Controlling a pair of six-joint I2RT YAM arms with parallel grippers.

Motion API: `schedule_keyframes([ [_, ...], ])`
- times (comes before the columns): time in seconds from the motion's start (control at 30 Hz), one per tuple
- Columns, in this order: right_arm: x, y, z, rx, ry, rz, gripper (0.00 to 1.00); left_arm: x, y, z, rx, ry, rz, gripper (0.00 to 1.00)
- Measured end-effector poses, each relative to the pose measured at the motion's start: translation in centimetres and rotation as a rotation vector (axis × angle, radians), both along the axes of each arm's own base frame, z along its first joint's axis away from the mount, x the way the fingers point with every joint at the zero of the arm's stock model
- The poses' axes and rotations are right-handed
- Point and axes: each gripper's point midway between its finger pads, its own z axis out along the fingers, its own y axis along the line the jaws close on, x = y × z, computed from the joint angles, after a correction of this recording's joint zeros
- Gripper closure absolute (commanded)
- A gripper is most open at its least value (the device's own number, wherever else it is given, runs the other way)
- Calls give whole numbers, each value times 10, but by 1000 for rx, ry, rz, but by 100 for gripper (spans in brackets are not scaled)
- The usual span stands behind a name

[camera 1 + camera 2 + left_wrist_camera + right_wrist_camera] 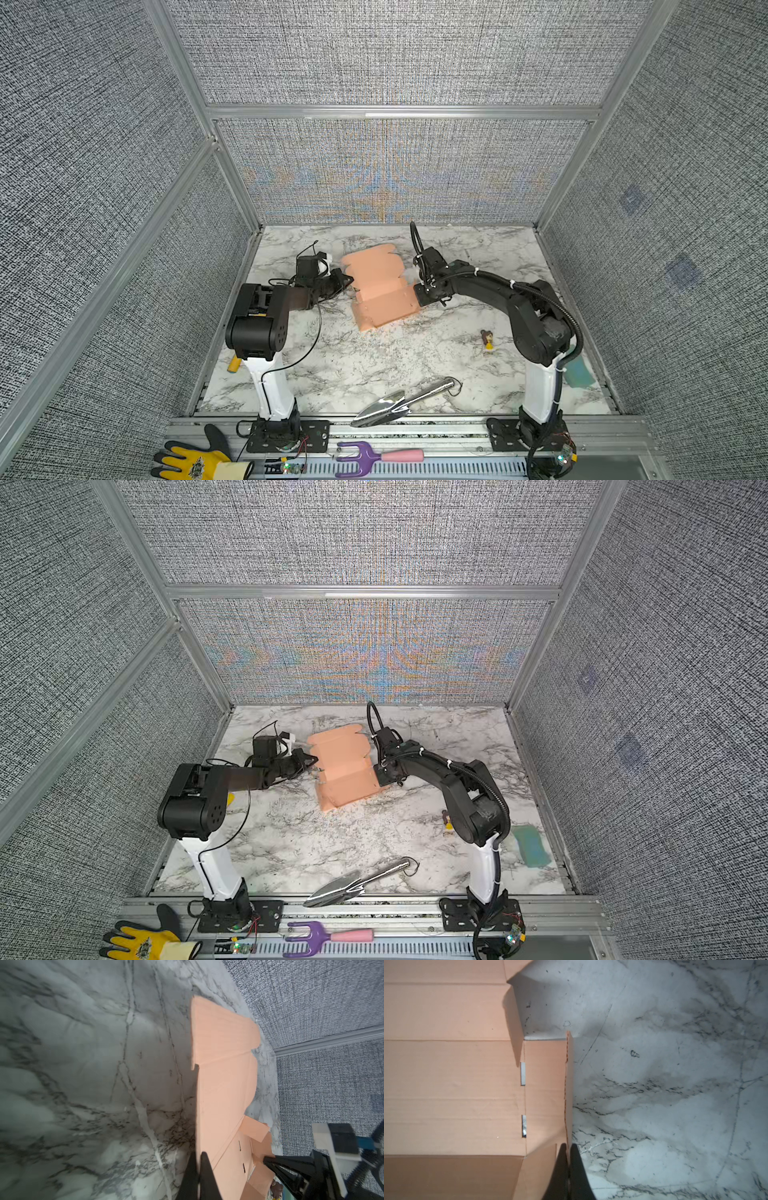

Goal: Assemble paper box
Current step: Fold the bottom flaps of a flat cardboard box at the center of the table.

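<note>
The salmon-pink paper box point(380, 286) point(345, 766) lies partly folded in the middle of the marble table, its scalloped flaps toward the back wall. My left gripper point(352, 286) point(316, 761) is at the box's left edge. In the left wrist view it point(198, 1159) is shut, pinching the edge of the cardboard sheet point(224, 1084). At the right side, my right gripper point(417, 287) point(376, 769) is shut on the upright side flap. The right wrist view shows its tips point(568, 1149) clamping that flap's edge point(569, 1084), beside two slots in the panel.
A metal trowel point(399, 405) lies near the table's front edge. On the right are a small figurine point(487, 340) and a teal sponge point(531, 845); a yellow object point(234, 365) lies by the left arm. A yellow glove point(195, 461) and a purple fork point(365, 457) rest on the front rail.
</note>
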Motion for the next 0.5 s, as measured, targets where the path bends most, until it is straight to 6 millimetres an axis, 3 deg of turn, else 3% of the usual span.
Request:
schedule_keyframes([
  [0.23, 13, 1, -2, -14, -9, -13, 100, -14, -21, 35, 75, -206, -83, 100],
  [0.5, 20, 0, 1, -15, -11, -31, 100, -24, -28, 41, 187, -337, -98, 100],
])
